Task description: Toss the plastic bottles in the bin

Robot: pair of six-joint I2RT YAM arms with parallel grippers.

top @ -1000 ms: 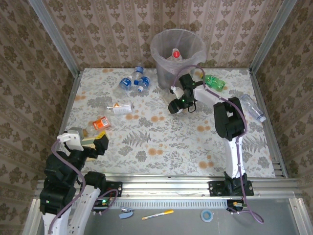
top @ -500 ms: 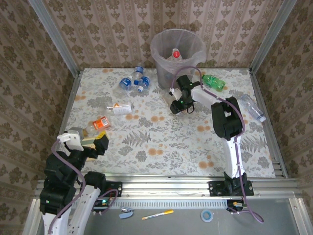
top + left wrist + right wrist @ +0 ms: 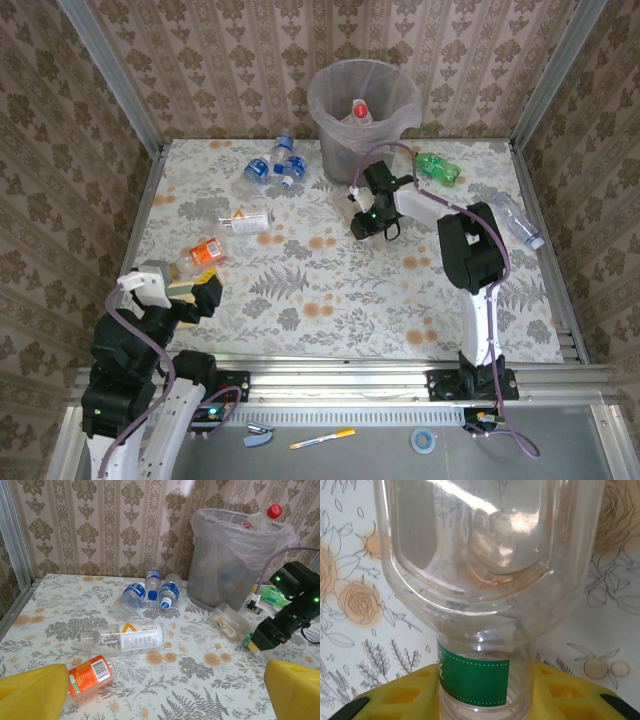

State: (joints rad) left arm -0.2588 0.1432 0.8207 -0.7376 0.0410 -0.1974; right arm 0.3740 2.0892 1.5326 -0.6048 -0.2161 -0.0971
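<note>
My right gripper (image 3: pixel 482 695) is shut on the neck of a clear plastic bottle (image 3: pixel 485 555) with a green band; it lies on the table just in front of the bin (image 3: pixel 362 100), and its body shows as a clear bottle (image 3: pixel 231 621) in the left wrist view. A red-capped bottle (image 3: pixel 359 110) sticks out of the bin. Loose bottles lie around: a blue-labelled cluster (image 3: pixel 275 165), a white-labelled one (image 3: pixel 247 218), an orange one (image 3: pixel 203 253), a green one (image 3: pixel 438 167) and a clear one (image 3: pixel 518 220). My left gripper (image 3: pixel 190 290) stands open at the near left, holding nothing.
The table is walled by patterned panels with metal posts at the corners. The bin stands against the back wall. Open flowered tabletop (image 3: pixel 330 290) lies between the two arms.
The right gripper's fingers have shut on the clear bottle's neck, and its wrist has shifted slightly. The left arm has not moved.
</note>
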